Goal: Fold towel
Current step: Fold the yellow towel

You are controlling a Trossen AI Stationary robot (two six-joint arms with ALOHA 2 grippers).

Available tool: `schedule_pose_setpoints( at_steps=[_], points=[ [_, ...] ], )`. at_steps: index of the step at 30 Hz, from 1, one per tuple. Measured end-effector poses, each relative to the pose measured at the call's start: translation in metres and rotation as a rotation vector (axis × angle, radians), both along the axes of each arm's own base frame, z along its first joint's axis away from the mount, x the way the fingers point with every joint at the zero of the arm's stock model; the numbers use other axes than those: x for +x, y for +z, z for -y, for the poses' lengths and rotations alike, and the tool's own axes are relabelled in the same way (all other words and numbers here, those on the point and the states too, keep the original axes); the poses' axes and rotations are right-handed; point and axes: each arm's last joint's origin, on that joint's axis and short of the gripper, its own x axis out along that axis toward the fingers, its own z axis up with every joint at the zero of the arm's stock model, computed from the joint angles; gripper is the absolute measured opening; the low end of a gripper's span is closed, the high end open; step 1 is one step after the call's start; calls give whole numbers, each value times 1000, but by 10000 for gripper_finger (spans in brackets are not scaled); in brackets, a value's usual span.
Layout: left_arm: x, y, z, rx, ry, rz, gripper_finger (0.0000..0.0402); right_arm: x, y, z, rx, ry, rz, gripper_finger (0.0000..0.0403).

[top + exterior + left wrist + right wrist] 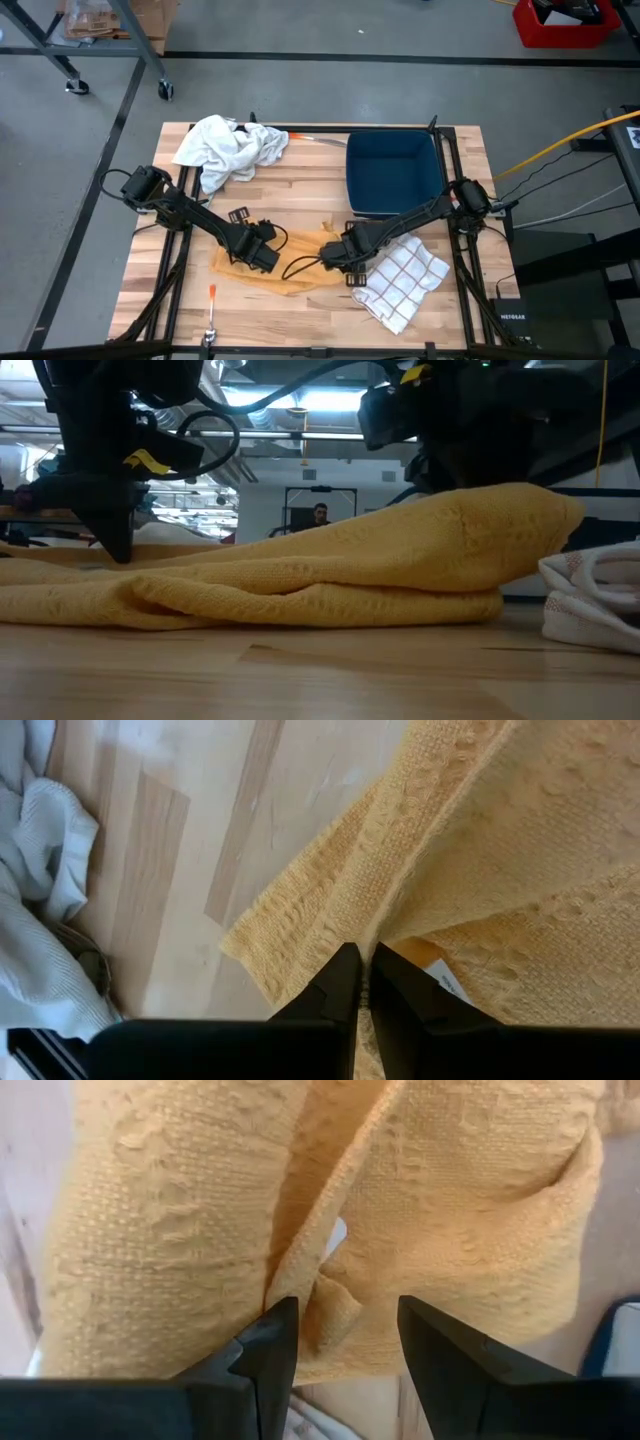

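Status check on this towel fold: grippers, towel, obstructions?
Left gripper shut on yellow towel edge. Right gripper open over a fold. Checked cloth beside towel, white cloth clear.

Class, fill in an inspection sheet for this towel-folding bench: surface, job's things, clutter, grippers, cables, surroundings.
Surface: light wooden slat table, in a black frame.
Job's things: yellow woven towel, partly folded, one end raised.
Clutter: crumpled white cloth; navy rectangular bin; white checked cloth; orange-handled tool.
Grippers: left gripper shut on the yellow towel's edge; right gripper open, a towel fold between its fingers.
Cables: black loop over the towel; yellow cable off the table.
Surroundings: grey floor; red crate; a person far behind.
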Motion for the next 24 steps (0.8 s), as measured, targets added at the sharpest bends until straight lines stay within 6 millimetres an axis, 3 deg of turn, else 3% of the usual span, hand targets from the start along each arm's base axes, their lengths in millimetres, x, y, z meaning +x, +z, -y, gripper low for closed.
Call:
schedule_pose_setpoints(
  at_steps=[5, 13, 19, 24],
  points=[
    [0, 0, 0, -2, 0, 5, 18, -2, 0, 9, 3, -22, -52, 177],
    [0, 0, 0, -2, 0, 5, 17, -5, 0, 41, 35, -107, -177, 177],
    [0, 0, 0, -2, 0, 5, 17, -3, 1, 45, 212, -132, -219, 177],
    [0, 0, 0, -2, 0, 5, 17, -1, 1, 47, 256, -114, -208, 177]
  ],
)
